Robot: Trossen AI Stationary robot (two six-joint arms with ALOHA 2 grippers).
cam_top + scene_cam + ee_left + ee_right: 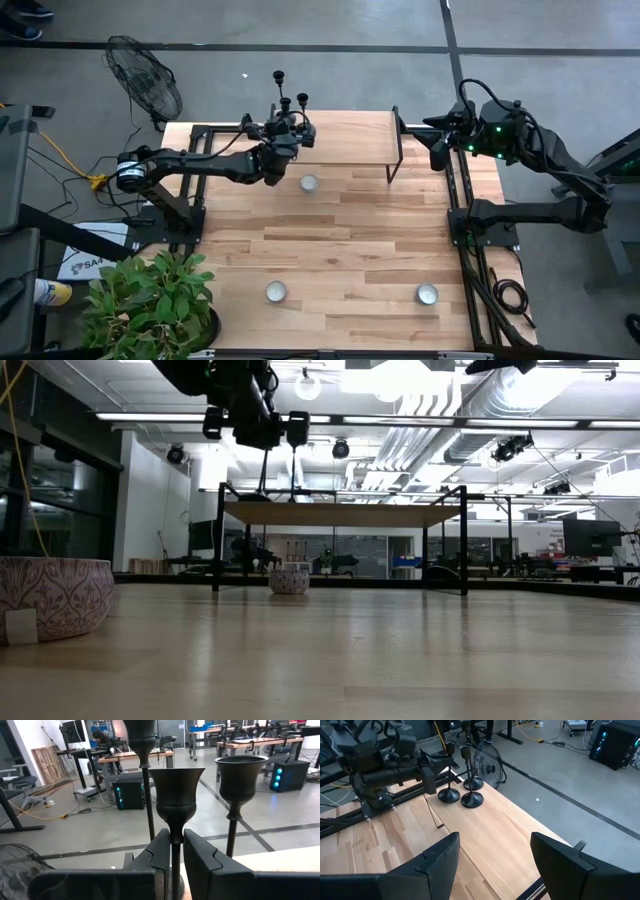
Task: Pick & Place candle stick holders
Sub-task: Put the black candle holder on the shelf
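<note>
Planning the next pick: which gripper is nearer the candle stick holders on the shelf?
Left. The left gripper is shut on the stem of one of the candle stick holders; the right gripper waits open at the shelf's opposite end.

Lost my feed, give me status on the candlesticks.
Left gripper shut on middle candlestick stem, on the raised shelf. Right gripper open, waiting at the right edge. Two candlesticks close alongside.

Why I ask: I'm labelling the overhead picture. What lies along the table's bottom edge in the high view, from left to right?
potted plant → left small round cup → right small round cup
</note>
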